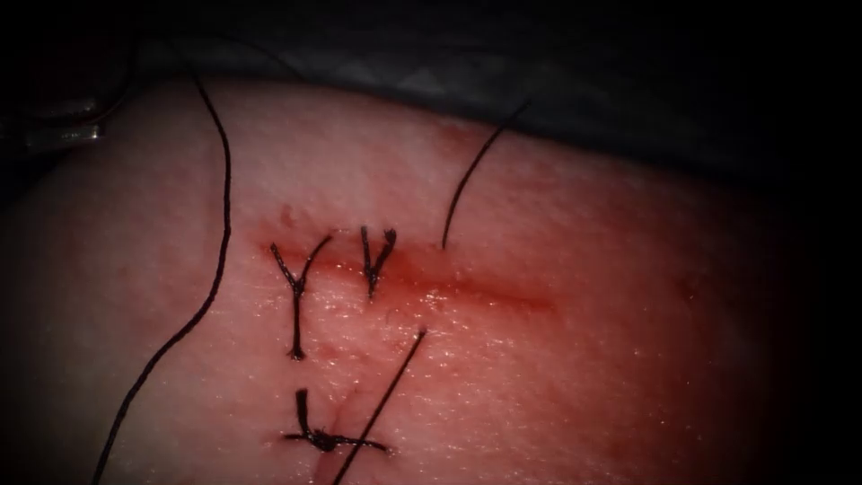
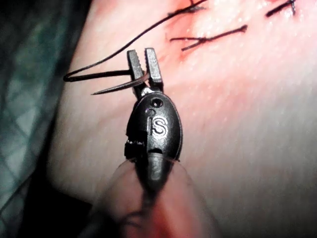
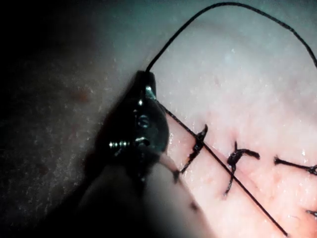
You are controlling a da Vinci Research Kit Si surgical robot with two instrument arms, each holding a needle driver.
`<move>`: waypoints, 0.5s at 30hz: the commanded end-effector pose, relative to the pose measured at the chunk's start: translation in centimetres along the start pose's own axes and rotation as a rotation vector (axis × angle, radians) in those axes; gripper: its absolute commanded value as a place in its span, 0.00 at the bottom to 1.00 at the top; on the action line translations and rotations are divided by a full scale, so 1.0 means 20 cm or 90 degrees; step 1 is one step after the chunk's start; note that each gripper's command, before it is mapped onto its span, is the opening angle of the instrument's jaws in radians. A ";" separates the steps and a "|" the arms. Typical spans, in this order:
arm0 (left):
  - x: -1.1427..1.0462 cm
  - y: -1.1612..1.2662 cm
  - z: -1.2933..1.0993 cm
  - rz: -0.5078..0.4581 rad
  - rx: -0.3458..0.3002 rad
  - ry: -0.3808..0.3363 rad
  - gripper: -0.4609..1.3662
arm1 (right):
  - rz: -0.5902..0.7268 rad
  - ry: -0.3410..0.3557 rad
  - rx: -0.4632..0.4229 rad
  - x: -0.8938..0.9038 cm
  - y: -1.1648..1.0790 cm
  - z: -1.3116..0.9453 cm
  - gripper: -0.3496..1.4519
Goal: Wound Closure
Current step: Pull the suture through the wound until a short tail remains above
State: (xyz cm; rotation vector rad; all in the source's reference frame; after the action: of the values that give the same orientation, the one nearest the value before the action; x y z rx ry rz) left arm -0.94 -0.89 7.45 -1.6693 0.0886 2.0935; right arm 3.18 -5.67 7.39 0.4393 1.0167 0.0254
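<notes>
The left claw (image 2: 144,64) pinches the needle (image 2: 116,87) near its blunt end, jaws pressed on it, off the tissue (image 2: 237,124); the needle's tip is free in the air, not in the tissue. The right claw (image 3: 146,79) is pressed together on the thread (image 3: 223,7), which arcs away from it. Beyond, knotted stitches (image 1: 298,287) cross the cut (image 1: 467,289), with red fluid (image 1: 422,278) along it. A thread end (image 1: 471,171) rises just right of the stitches.

Curved needle (image 2: 119,87) in left hand (image 2: 144,67), off tissue (image 1: 584,359).
</notes>
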 end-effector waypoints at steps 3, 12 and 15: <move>0.000 0.000 0.000 0.000 -0.006 0.001 0.06 | -0.001 0.005 0.004 -0.001 0.002 -0.001 0.00; -0.001 -0.004 -0.002 0.004 -0.003 -0.002 0.06 | -0.010 0.015 -0.043 0.001 0.006 -0.018 0.89; -0.002 -0.006 -0.004 0.010 0.003 -0.007 0.06 | -0.004 0.011 -0.068 0.000 0.006 -0.031 0.95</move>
State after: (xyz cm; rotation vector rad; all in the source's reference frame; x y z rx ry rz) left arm -0.81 -0.81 7.51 -1.6563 0.1088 2.1089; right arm 2.62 -5.34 7.13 0.3299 1.0291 0.0802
